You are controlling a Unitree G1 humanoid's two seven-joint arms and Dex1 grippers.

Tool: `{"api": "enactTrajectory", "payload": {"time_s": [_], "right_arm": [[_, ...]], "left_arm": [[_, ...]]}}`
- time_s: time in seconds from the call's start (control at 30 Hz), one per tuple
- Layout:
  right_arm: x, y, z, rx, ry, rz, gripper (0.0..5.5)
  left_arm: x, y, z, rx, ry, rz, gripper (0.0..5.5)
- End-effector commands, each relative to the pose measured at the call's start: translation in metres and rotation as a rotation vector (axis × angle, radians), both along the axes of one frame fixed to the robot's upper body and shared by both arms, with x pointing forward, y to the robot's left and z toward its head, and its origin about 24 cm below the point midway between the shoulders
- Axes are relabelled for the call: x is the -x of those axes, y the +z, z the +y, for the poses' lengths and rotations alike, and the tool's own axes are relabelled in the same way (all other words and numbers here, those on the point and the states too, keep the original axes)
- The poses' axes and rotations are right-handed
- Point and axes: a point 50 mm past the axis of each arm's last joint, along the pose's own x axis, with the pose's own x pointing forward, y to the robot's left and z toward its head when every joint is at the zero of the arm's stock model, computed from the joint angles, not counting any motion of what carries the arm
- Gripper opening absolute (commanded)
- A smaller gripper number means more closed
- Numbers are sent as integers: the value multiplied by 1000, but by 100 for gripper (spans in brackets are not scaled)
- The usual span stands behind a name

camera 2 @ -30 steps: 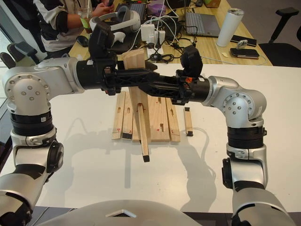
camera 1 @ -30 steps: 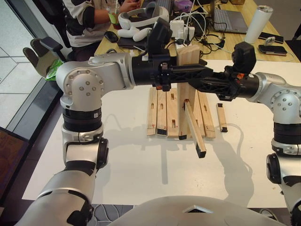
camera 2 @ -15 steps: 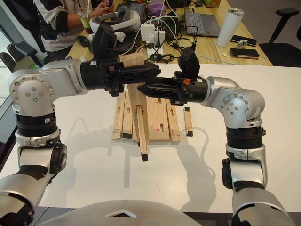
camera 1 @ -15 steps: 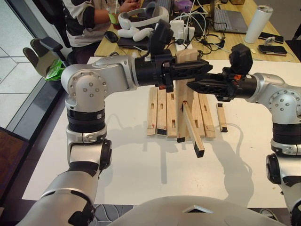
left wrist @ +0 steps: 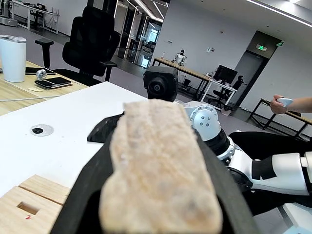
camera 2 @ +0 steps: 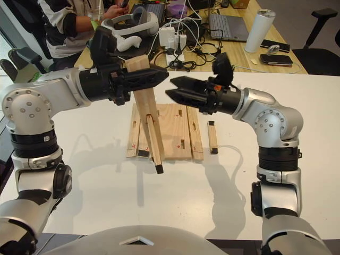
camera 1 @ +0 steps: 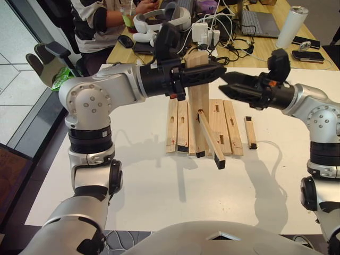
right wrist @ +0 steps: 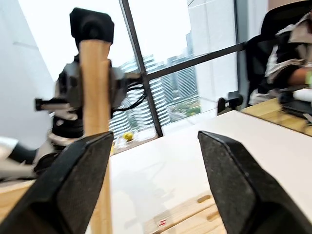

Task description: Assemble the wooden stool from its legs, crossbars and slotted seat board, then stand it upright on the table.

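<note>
Head views are bright, with even overhead light. Soft-edged arm shadows fall on the white table (camera 1: 149,202), toward the robot, and the top is close to clipping. The right wrist view is backlit by the window (right wrist: 165,44): sky washed out, foreground dark. In the left wrist view, ceiling strip lights (left wrist: 144,7) light the room evenly.

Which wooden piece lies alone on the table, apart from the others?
The short piece, to the right of the row of boards; those lie side by side.
</note>
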Motion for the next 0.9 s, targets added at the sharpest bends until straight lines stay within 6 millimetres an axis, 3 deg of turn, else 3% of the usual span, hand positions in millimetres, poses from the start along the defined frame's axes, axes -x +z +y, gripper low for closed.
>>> {"api": "enactTrajectory", "payload": {"time_s": [0.03, 0.17, 0.23, 0.33, 0.5, 0.63, 0.73, 0.9], "right_arm": [[-16, -13, -26, -31, -338, 90, 341], [-14, -32, -33, -45, -612, 156, 341], [-8, -42, -32, -43, -755, 187, 341], [3, -51, -28, -73, -913, 241, 341], [31, -61, 14, -19, -884, 326, 341], [54, -72, 50, 141, -717, 397, 341], [64, -84, 59, 290, -659, 433, 341], [73, -98, 62, 459, -664, 493, 341]], "left_arm": [[-26, 3, 27, 7, 370, -1, 101], [-50, -2, 58, 32, 868, 50, 101], [-50, -13, 72, 83, 1100, 127, 101], [-41, -36, 73, 90, 1276, 209, 101], [-30, -58, 45, 102, 1346, 294, 101], [-39, -49, 27, 153, 1326, 268, 101], [-48, -39, 19, 163, 1303, 201, 101], [-63, -41, 4, 96, 1258, 79, 101]]}}
